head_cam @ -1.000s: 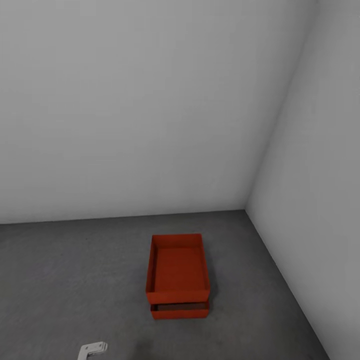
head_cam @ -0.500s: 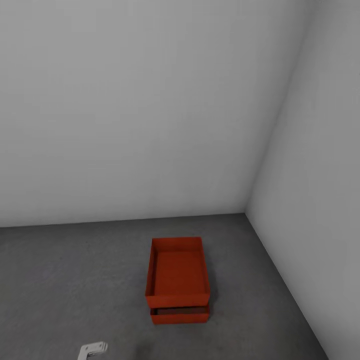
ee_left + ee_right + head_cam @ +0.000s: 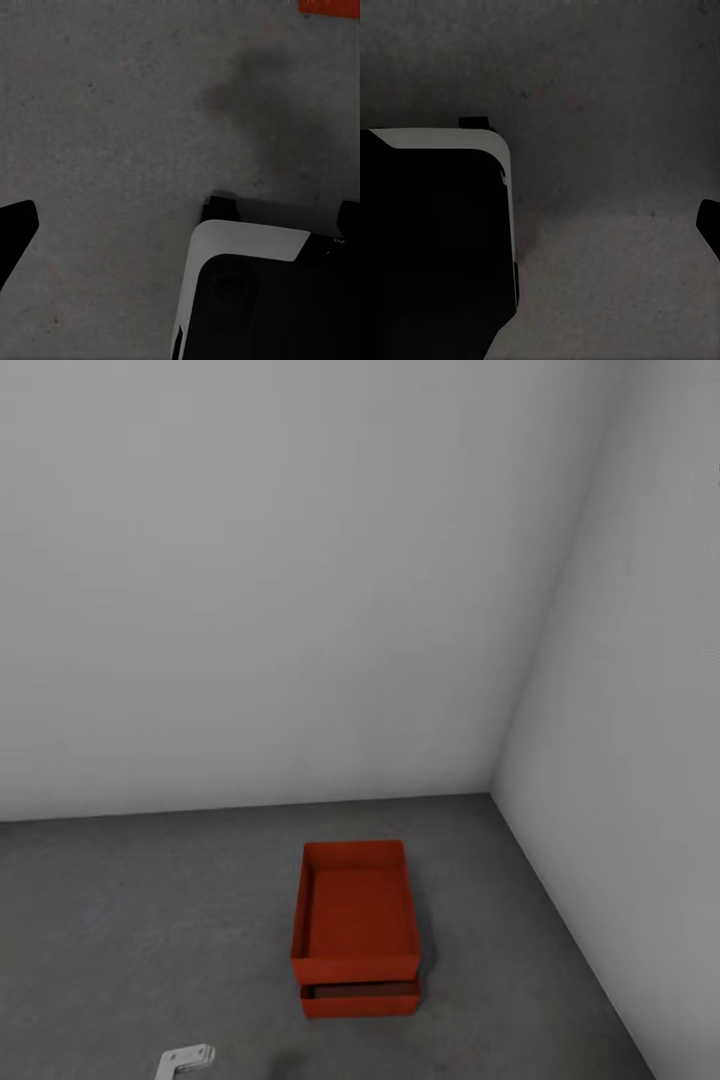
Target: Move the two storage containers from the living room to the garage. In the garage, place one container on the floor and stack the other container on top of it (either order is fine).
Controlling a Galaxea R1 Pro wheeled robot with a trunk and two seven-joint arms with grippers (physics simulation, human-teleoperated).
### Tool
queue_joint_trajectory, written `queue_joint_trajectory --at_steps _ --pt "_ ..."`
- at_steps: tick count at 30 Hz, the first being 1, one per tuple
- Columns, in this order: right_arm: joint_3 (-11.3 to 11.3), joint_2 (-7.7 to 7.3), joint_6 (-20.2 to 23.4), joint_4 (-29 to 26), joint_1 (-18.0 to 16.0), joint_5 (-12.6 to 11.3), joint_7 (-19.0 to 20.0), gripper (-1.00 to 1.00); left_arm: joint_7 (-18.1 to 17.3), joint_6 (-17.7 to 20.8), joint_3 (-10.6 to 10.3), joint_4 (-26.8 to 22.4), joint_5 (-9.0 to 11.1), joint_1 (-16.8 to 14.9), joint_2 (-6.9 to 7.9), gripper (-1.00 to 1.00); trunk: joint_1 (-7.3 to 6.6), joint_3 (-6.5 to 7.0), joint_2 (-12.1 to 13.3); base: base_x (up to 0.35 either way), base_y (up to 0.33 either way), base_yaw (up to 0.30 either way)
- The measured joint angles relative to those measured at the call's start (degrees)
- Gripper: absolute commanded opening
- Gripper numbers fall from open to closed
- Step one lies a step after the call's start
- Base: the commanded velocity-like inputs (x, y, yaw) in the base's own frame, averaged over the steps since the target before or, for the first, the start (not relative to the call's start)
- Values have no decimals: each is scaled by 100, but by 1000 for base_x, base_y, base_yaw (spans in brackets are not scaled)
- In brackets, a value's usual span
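Observation:
The two storage containers, orange-red open-topped bins, stand stacked on the dark grey concrete floor (image 3: 150,920) of the garage, near the corner of two white walls. The upper container (image 3: 355,910) rests on the lower container (image 3: 360,998), set slightly farther back, so the lower one's front edge shows. A corner of orange container (image 3: 330,6) shows in the left wrist view. Both arms hang low over the floor, away from the stack. One dark left fingertip (image 3: 15,225) and one dark right fingertip (image 3: 709,225) each sit at a picture edge, with nothing held.
White walls (image 3: 300,610) meet in a corner behind and right of the stack. A small white part of my own body (image 3: 185,1058) shows at the bottom of the head view. My dark base with a white edge (image 3: 247,240) (image 3: 435,139) appears in both wrist views.
The whole head picture has shifted: the stack and the wall's foot sit slightly lower than before, so the camera moved. The containers stay stacked as they were.

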Motion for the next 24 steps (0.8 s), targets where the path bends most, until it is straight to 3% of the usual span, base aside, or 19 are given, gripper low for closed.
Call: queue_joint_trajectory --at_steps 12,24 --pt "-1 0 -1 1 0 -3 0 100 0 0 0 0 0 1 0 100 0 106 0 0 0 0" --pt "5 -9 -3 -1 0 0 0 100 -5 9 0 0 -7 57 0 100 0 117 1 0 0 0"
